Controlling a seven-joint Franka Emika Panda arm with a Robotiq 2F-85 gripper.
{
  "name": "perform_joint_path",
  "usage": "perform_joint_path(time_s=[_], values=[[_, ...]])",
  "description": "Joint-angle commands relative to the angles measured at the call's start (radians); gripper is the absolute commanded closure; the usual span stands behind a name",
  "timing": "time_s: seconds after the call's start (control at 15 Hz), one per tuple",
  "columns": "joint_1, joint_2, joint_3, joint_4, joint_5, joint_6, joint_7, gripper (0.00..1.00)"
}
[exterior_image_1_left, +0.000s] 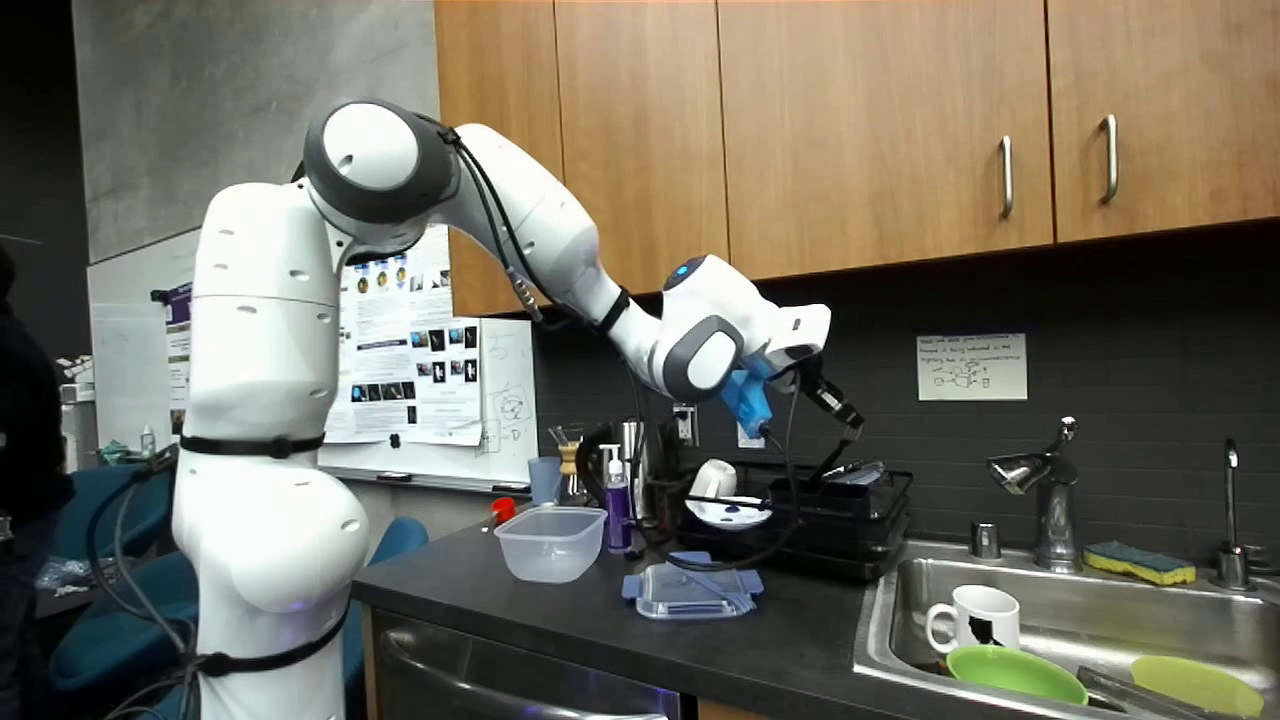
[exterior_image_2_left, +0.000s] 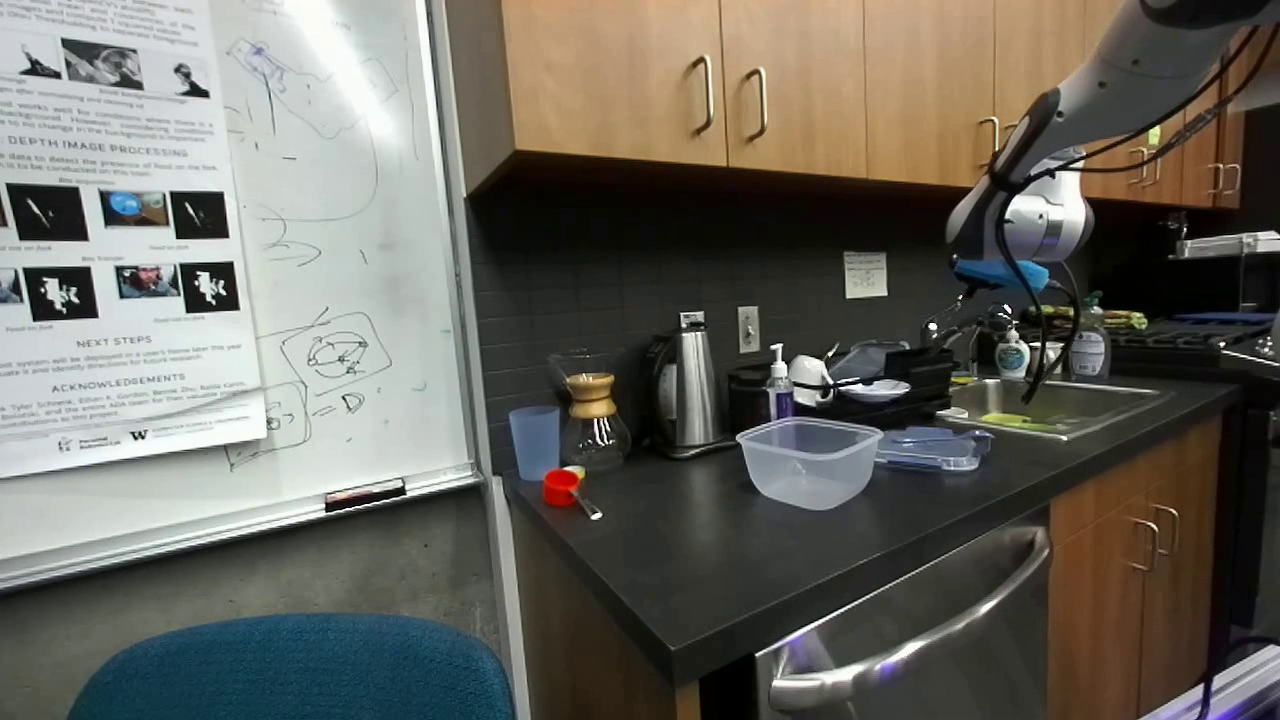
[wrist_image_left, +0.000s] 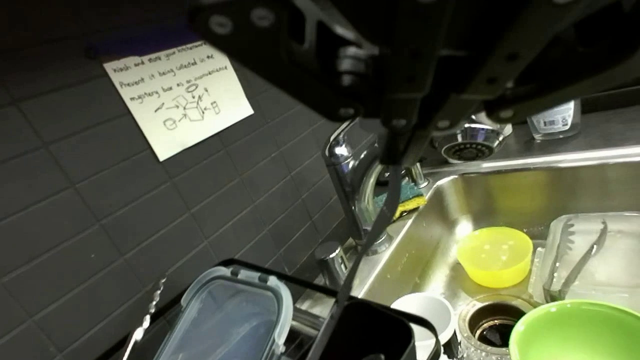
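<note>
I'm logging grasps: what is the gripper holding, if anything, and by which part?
The gripper holds a slim dark strip, perhaps a utensil, by its upper end.

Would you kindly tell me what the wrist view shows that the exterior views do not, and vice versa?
Only the wrist view shows a brown-rimmed round opening in the sink and a barcode on a bottle label.

Only the exterior views show the clear tub on the counter, the red scoop, the kettle and the whiteboard.

Both kinds of view share the sink, the handwritten note on the dark tiled wall, and the gripper, apparently closed on a thin dark strip.
</note>
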Motion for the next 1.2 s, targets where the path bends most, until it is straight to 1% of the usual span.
perform_joint_path(time_s=[0.0,0.27,0.4,0.47,0.6,0.67,0.93,1.13], values=[[0.014,-0.070,-0.024,-0.043,-0.031,0.014,0.024,1.00],[0.004,-0.132,-0.014,-0.096,-0.060,0.035,0.012,1.00],[-0.011,-0.175,-0.005,-0.141,-0.097,0.036,0.001,1.00],[-0.060,-0.191,0.055,-0.160,-0.042,0.041,-0.067,1.00],[-0.079,-0.237,0.076,-0.220,-0.049,0.051,-0.096,1.00],[-0.093,-0.257,0.081,-0.251,-0.112,0.062,-0.056,1.00],[-0.170,-0.325,0.175,-0.358,-0.166,0.084,-0.068,1.00],[-0.245,-0.359,0.277,-0.422,-0.192,0.097,-0.074,1.00]])
